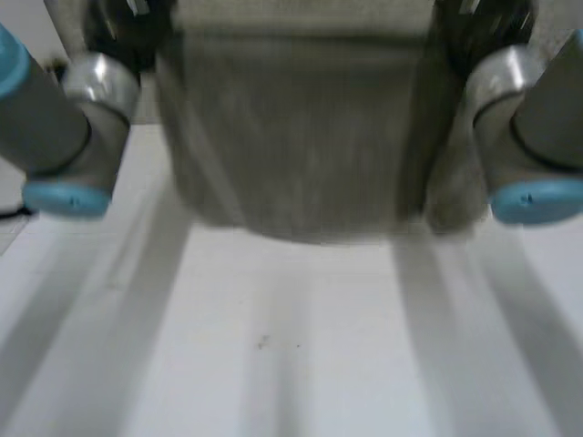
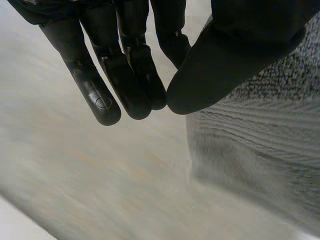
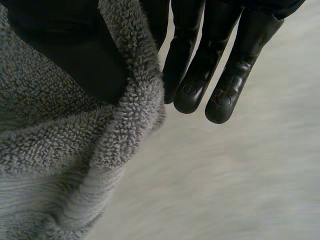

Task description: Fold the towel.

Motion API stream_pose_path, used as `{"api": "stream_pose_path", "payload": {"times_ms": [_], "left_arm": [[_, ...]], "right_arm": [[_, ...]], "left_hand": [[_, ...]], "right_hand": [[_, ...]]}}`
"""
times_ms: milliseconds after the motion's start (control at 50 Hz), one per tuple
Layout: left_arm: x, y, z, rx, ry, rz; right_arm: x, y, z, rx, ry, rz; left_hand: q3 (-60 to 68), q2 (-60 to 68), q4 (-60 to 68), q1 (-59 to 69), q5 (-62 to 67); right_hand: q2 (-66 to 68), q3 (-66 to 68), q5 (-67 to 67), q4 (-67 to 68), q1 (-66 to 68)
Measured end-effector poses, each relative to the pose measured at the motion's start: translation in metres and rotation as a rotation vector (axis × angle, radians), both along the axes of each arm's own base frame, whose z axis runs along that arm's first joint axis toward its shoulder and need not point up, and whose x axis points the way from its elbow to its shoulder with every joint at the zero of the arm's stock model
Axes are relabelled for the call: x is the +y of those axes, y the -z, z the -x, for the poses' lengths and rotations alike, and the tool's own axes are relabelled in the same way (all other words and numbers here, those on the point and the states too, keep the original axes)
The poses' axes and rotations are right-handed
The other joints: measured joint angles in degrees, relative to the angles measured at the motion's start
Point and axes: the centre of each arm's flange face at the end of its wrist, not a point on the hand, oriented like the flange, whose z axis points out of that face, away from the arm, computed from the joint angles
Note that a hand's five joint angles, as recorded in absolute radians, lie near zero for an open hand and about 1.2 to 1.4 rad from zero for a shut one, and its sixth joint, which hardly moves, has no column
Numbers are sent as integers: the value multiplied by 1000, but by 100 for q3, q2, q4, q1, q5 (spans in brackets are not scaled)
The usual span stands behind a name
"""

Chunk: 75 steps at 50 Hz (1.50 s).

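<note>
- The towel [image 1: 291, 137], grey and looped in its pile, hangs in the air between the two arms. Its lower edge is clear of the white tabletop [image 1: 301, 364].
- The left hand [image 2: 130, 60] is at the towel's upper corner on the left arm's [image 1: 55, 137] side. Its thumb [image 2: 235, 55] lies on the cloth, with its tip meeting the fingers [image 2: 100, 100], which have gaps between them. The corner is pinched there, and the rest of the cloth drops away below the thumb.
- One left fingertip pad carries a small round embossed mark [image 2: 103, 103]. No letters can be read in it.
- The right hand [image 3: 200, 55] is at the opposite upper corner, on the right arm's [image 1: 537, 127] side. Its thumb [image 3: 75, 55] presses the towel's rolled edge against the nearest of its fingers [image 3: 220, 100]. The other fingers are straight and close together just beside the cloth.
- Two right fingertip pads show the same round marks [image 3: 220, 99], equally unreadable.
- A small dark speck [image 1: 262, 342] sits on the tabletop below the hanging towel, well apart from it.
</note>
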Motion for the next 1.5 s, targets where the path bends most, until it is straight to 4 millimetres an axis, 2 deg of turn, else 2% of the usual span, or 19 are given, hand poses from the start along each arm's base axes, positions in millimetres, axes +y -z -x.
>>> {"api": "stream_pose_path", "payload": {"times_ms": [80,160,220,280,300,340,420,480,580,620,660,680,700,720,780,940,1060,1220,1500], "left_arm": [[6,-45,-1,144,51,141],[13,-43,-5,192,92,115],[15,-19,-7,177,97,33],[20,28,-11,129,87,-110],[20,28,-11,129,87,-110],[28,74,-16,80,78,-239],[42,125,-21,22,78,-381],[62,174,-27,-34,87,-520],[85,210,-34,-86,91,-636],[92,217,-36,-102,90,-660],[100,221,-39,-124,87,-675],[102,221,-40,-129,86,-675],[102,221,-40,-129,86,-675],[105,220,-41,-135,85,-672],[111,213,-44,-144,82,-655],[120,194,-51,-130,70,-607],[123,186,-54,-119,64,-585],[124,186,-56,-116,59,-583],[119,187,-62,-109,37,-588]], "right_arm": [[8,-34,3,-97,-9,167],[17,-26,5,-84,-26,145],[22,-2,5,-34,-40,52],[29,38,6,46,-64,-107],[29,38,6,46,-64,-107],[36,73,8,107,-88,-240],[44,120,9,170,-118,-398],[53,171,11,223,-140,-555],[64,213,16,252,-144,-692],[68,221,19,252,-141,-729],[73,225,23,237,-135,-766],[75,223,24,227,-134,-776],[75,223,24,227,-134,-776],[77,220,26,210,-132,-784],[81,208,30,150,-128,-798],[67,172,62,-144,-97,-823],[64,161,84,-268,-134,-920],[63,168,111,-334,-92,-1068],[74,199,127,-363,-26,-1118]], "left_hand": [[0,0,0,3,-2],[0,0,0,5,0],[0,2,0,5,0],[0,2,0,5,1],[0,2,0,5,1],[0,3,0,5,1],[1,3,0,5,1],[2,3,0,5,1],[2,3,0,5,1],[2,3,0,5,1],[2,3,0,5,1],[2,3,0,5,1],[2,3,0,5,1],[2,3,0,5,1],[2,3,0,5,1],[2,3,0,5,1],[2,3,0,5,1],[2,3,1,5,1],[2,3,0,5,1]], "right_hand": [[0,0,1,0,0],[0,0,13,0,0],[0,0,15,0,0],[0,0,15,0,0],[0,0,15,0,0],[0,0,15,0,0],[0,0,16,0,0],[0,0,17,0,0],[-62,-70,-9,-31,-32],[-1343,-1382,-1158,-1374,-992],[-1796,-1717,-1481,-1715,-1258],[-3578,-3605,-3240,-3498,-2848],[-3578,-3605,-3240,-3498,-2848],[-4674,-4633,-4381,-4631,-3689],[-5433,-5624,-5213,-5507,-4214],[-5433,-5627,-5215,-5507,-4214],[-5433,-5628,-5215,-5507,-4214],[-5416,-5596,-5207,-5488,-4209],[-3973,-4008,-3900,-3989,-3000]]}}
